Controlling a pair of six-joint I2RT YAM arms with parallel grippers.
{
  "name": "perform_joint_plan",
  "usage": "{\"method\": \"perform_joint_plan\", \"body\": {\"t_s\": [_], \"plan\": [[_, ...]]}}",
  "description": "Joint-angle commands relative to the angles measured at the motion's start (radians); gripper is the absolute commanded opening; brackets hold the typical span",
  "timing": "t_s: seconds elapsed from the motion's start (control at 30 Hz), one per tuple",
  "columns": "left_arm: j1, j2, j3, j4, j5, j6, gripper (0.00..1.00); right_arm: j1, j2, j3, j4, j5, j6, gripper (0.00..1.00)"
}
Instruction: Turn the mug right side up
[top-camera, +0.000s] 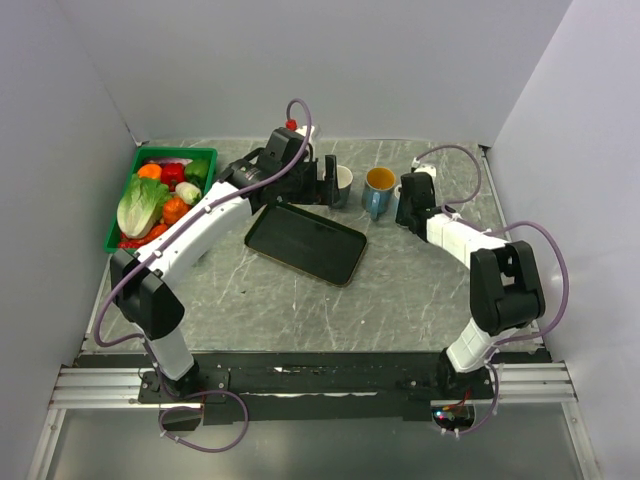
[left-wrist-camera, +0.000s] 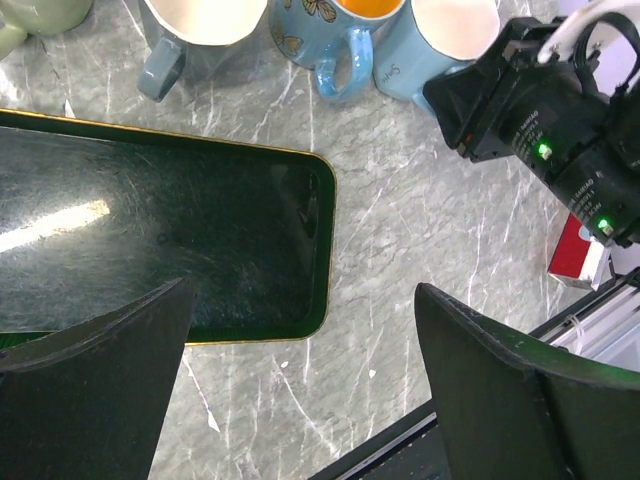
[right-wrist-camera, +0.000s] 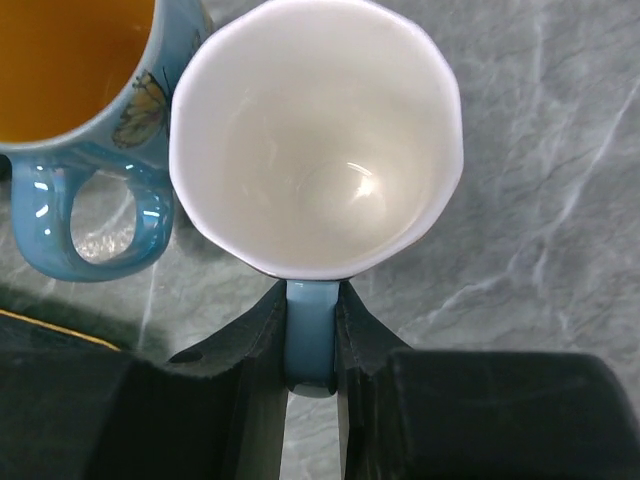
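A light blue mug with a white inside (right-wrist-camera: 315, 140) stands upright on the table, mouth up. My right gripper (right-wrist-camera: 311, 320) is shut on its handle (right-wrist-camera: 309, 335). In the left wrist view the same mug (left-wrist-camera: 452, 40) shows at the top right with the right gripper (left-wrist-camera: 530, 120) behind it. In the top view the right gripper (top-camera: 412, 203) covers most of it. My left gripper (left-wrist-camera: 305, 300) is open and empty, above the table by the tray's corner; it also shows in the top view (top-camera: 325, 183).
A blue butterfly mug with an orange inside (right-wrist-camera: 80, 90) stands touching or nearly touching the held mug on its left. A grey-blue mug (left-wrist-camera: 190, 30) and a pale green mug (left-wrist-camera: 30, 15) stand further along. A dark tray (top-camera: 305, 243) lies mid-table; a green basket of vegetables (top-camera: 205, 155) sits back left.
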Motion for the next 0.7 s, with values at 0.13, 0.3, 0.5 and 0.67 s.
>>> {"method": "perform_joint_plan", "body": {"t_s": [0.13, 0.3, 0.5, 0.67], "plan": [[0.004, -0.021, 0.013, 0.036, 0.011, -0.023, 0.96, -0.01, 0.059, 0.125, -0.11, -0.031, 0.107, 0.24], [0.004, -0.014, 0.013, 0.034, 0.009, -0.028, 0.96, -0.01, 0.024, 0.081, -0.119, -0.018, 0.148, 0.38], [0.004, -0.002, 0.022, 0.037, 0.008, -0.032, 0.96, -0.01, -0.016, 0.044, -0.127, -0.011, 0.154, 0.5], [0.006, 0.005, 0.051, -0.021, -0.052, -0.032, 0.96, -0.008, -0.088, 0.032, -0.165, -0.008, 0.167, 0.85]]}}
